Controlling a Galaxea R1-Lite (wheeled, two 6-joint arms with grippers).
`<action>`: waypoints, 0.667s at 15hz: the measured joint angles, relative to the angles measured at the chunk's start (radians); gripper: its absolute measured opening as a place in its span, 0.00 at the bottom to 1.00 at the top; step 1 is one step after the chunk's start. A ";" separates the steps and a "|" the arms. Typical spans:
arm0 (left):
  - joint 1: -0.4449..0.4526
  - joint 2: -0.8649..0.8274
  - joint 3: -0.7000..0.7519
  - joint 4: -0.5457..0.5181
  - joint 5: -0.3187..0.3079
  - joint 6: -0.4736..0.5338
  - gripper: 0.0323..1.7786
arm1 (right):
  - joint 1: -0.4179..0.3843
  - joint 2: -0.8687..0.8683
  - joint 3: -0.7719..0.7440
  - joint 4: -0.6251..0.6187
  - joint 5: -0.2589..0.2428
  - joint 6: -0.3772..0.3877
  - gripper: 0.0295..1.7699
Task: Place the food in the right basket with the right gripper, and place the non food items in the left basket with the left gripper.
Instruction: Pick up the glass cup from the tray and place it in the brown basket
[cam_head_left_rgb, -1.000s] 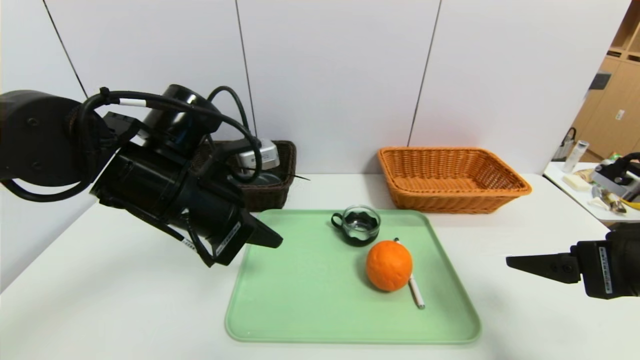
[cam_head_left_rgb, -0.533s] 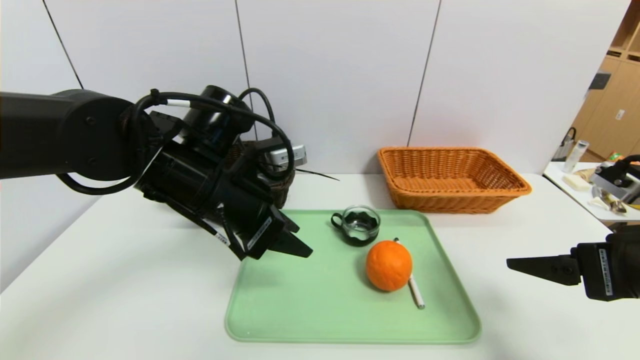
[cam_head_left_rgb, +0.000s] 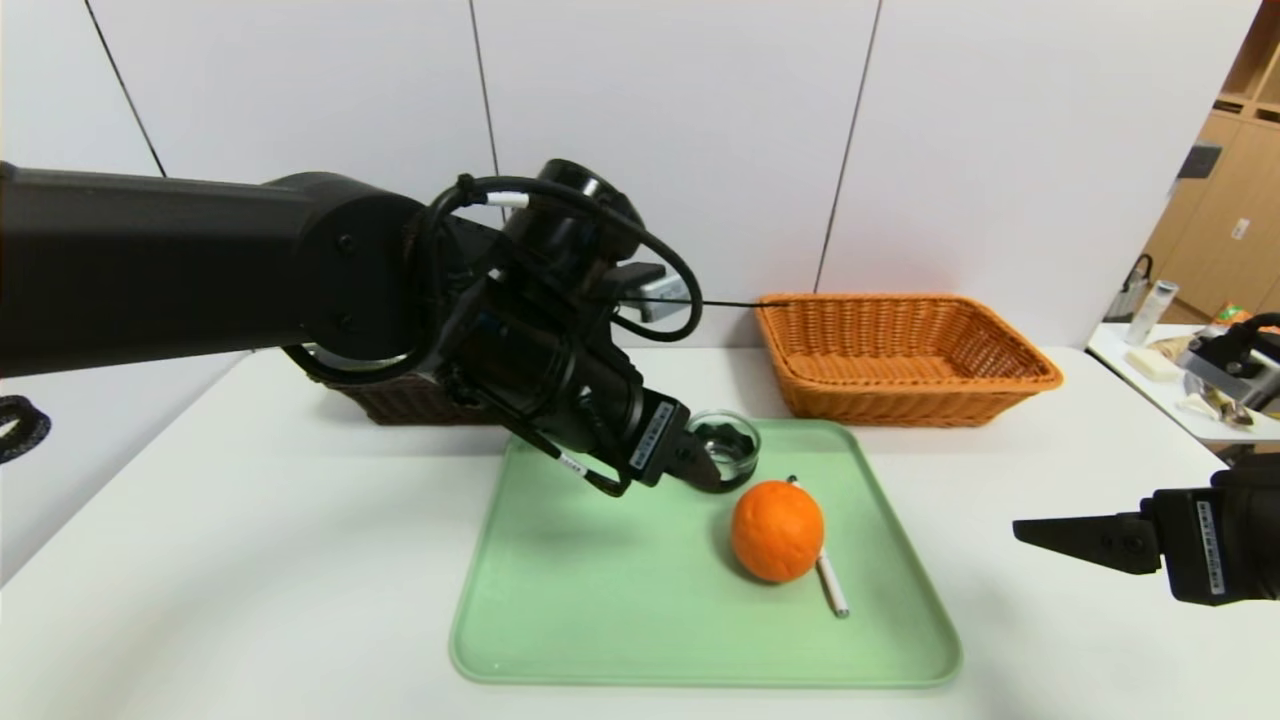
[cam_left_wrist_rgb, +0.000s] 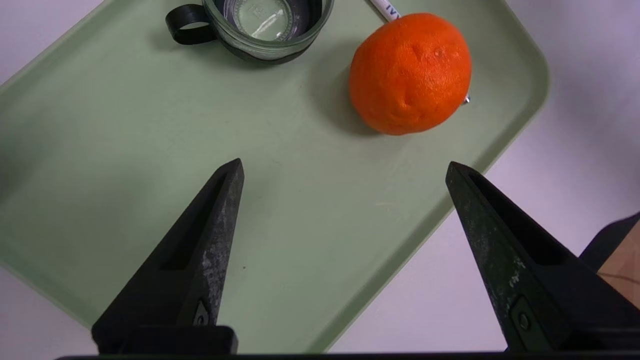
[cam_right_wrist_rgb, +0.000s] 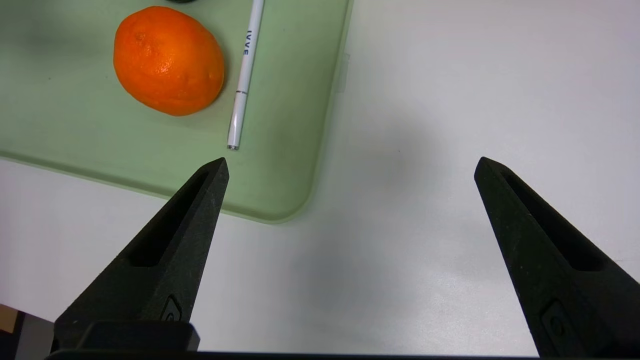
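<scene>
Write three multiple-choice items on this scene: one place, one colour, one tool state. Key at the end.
1. Where does the cup sit?
A) in the orange basket
B) on the tray
C) on the bare table
D) on top of the fruit

2. What colour is the tray?
A) red
B) black
C) green
D) yellow

3. How does the left tool stand?
A) closed on the pen
B) closed on the cup
C) closed on the fruit
D) open, holding nothing

Key:
1 B: the head view shows the cup at the tray's far side, beyond the fruit.
2 C: its floor and rim are pale green in all three views.
3 D: the left wrist view shows its fingers wide apart over the tray, nothing between them.
</scene>
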 joint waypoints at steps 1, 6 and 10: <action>-0.017 0.013 -0.015 0.000 0.029 -0.046 0.83 | 0.000 0.000 0.004 0.000 0.000 -0.001 0.96; -0.059 0.075 -0.058 -0.007 0.150 -0.203 0.89 | 0.000 -0.002 0.016 -0.001 0.001 -0.003 0.96; -0.076 0.143 -0.137 -0.004 0.295 -0.301 0.92 | 0.000 -0.002 0.021 -0.001 0.003 -0.003 0.96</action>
